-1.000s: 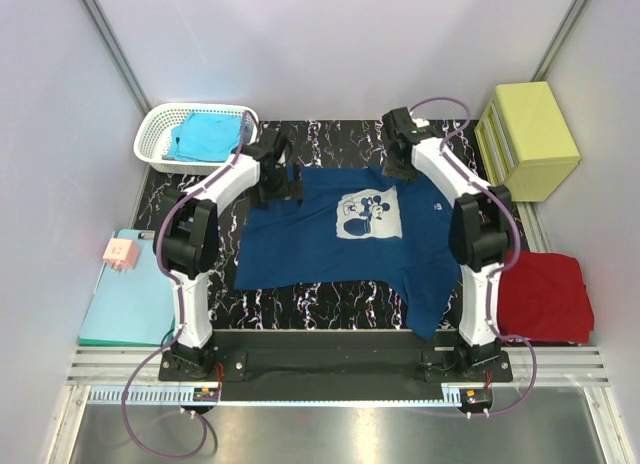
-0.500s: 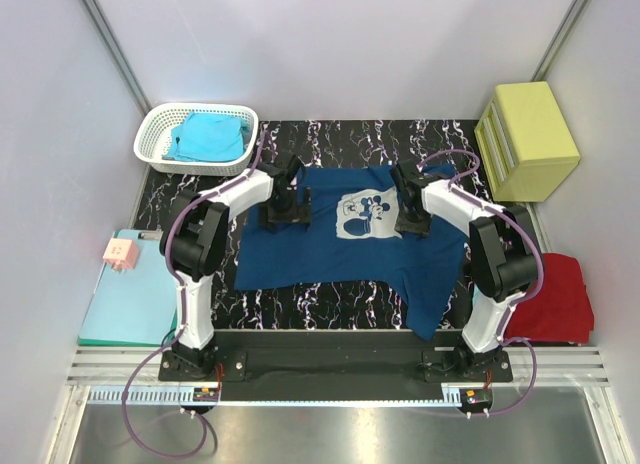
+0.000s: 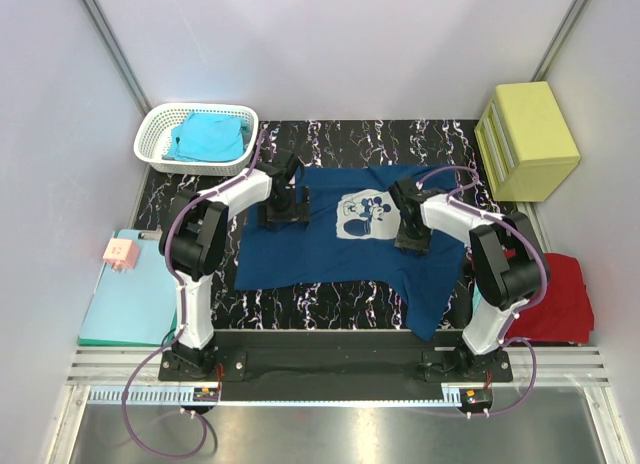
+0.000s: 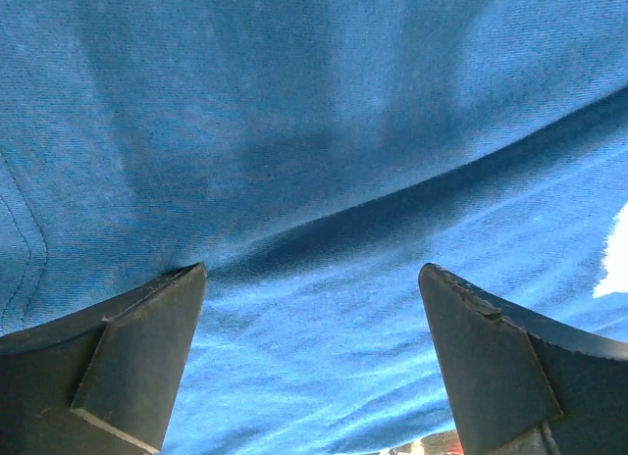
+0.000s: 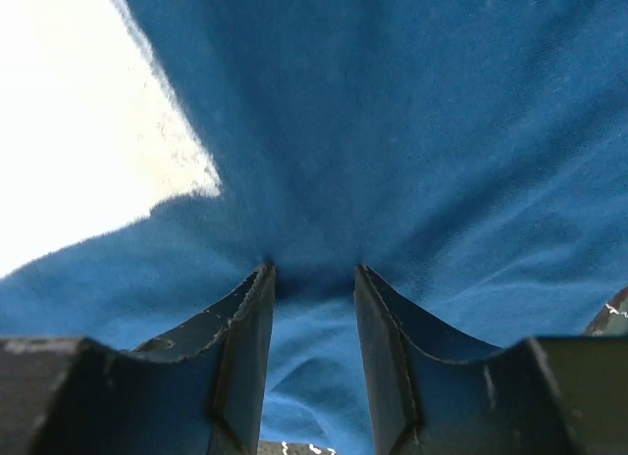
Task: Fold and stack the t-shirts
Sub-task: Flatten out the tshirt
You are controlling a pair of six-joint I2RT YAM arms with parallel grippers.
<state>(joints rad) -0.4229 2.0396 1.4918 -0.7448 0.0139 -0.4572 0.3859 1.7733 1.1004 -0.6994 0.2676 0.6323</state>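
The navy t-shirt (image 3: pixel 330 249) lies spread on the black marbled table (image 3: pixel 340 139), its pale cartoon print (image 3: pixel 364 214) facing up. One lower corner hangs toward the near edge at the right. My left gripper (image 3: pixel 285 212) stands left of the print, open wide, its fingertips down on the cloth (image 4: pixel 324 131). In the left wrist view only blue cloth shows between the left gripper (image 4: pixel 312 278) jaws. My right gripper (image 3: pixel 413 232) stands right of the print. The right gripper (image 5: pixel 312 271) jaws are narrowed but apart, tips pressed into the cloth (image 5: pixel 392 131), with a small fold bunched between them.
A white basket (image 3: pixel 150 136) at the back left holds a turquoise t-shirt (image 3: pixel 205 136). A red t-shirt (image 3: pixel 545 294) lies at the right edge. A yellow drawer box (image 3: pixel 527 139) stands at the back right. A teal clipboard (image 3: pixel 125 304) with a pink block (image 3: pixel 120 251) lies at the left.
Both grippers have come from the shirt's far shoulders toward me and down onto its chest area, one on each side of the print. The right jaws have narrowed slightly.
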